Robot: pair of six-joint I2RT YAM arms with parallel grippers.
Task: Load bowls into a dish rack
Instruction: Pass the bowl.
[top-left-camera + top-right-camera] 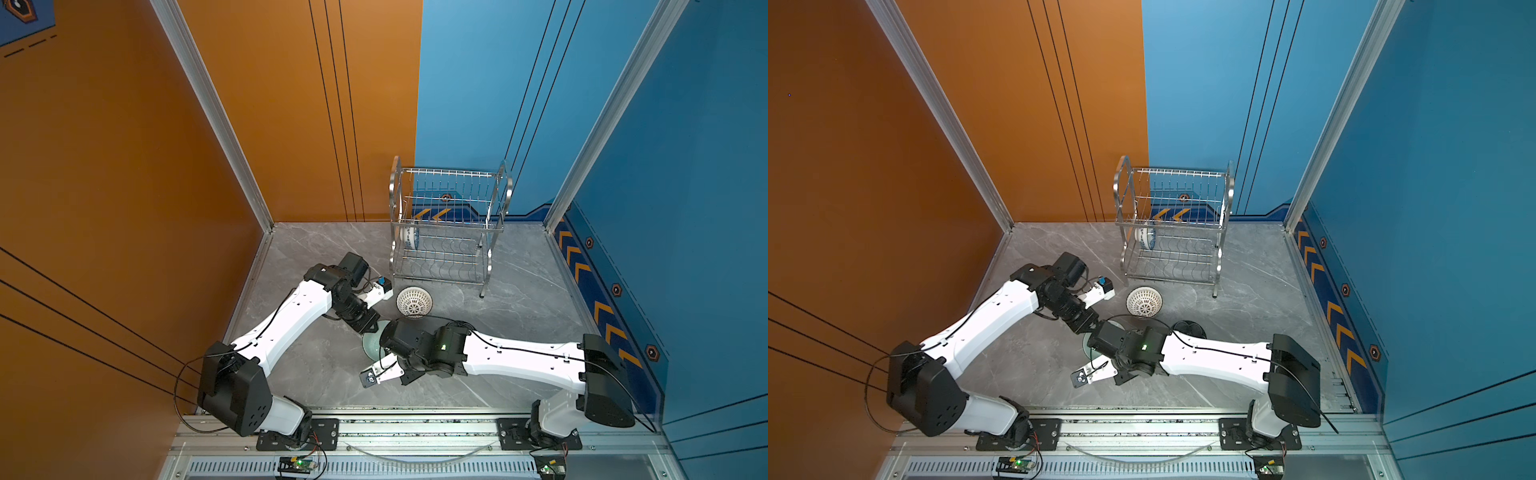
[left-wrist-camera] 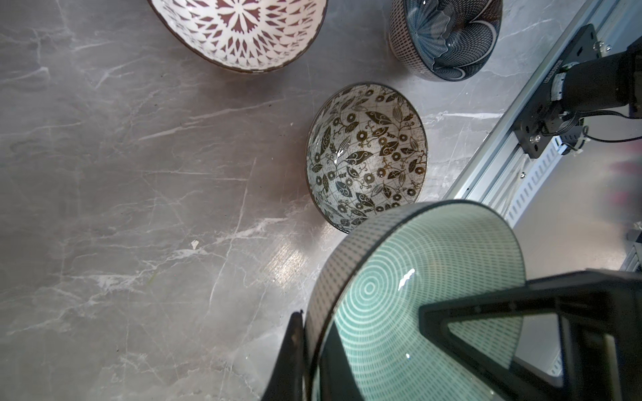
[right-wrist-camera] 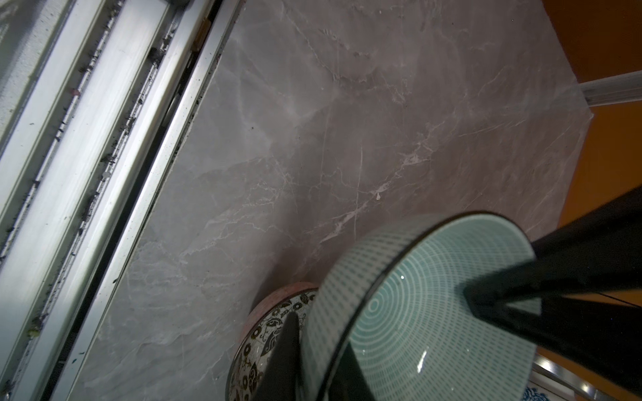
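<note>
Grey marble counter (image 1: 316, 257) between orange and blue walls; at its back, rack (image 1: 449, 232), with floral bowl (image 1: 409, 239) on edge at one end of the lower tier. Over the counter's middle, between both arms, mint bowl (image 2: 417, 295): tilted, seemingly lifted clear, pinched through its wall by left end effector (image 2: 357, 312), one finger inside and one outside. About to be gripped likewise, judging by the right wrist view, by right end effector (image 3: 378, 305), closing across the same wall. Just beneath, leaf bowl (image 2: 366, 156); further off, lattice bowl (image 1: 414, 302) and navy bowl (image 2: 446, 38), upright, apart, not yet racked. Probably glazed ceramic: rigid, weighty for its size, slick, apt to chip on wire or another rim. Best held at the rim, pads well down the wall, to stop swivelling during transfer.
</note>
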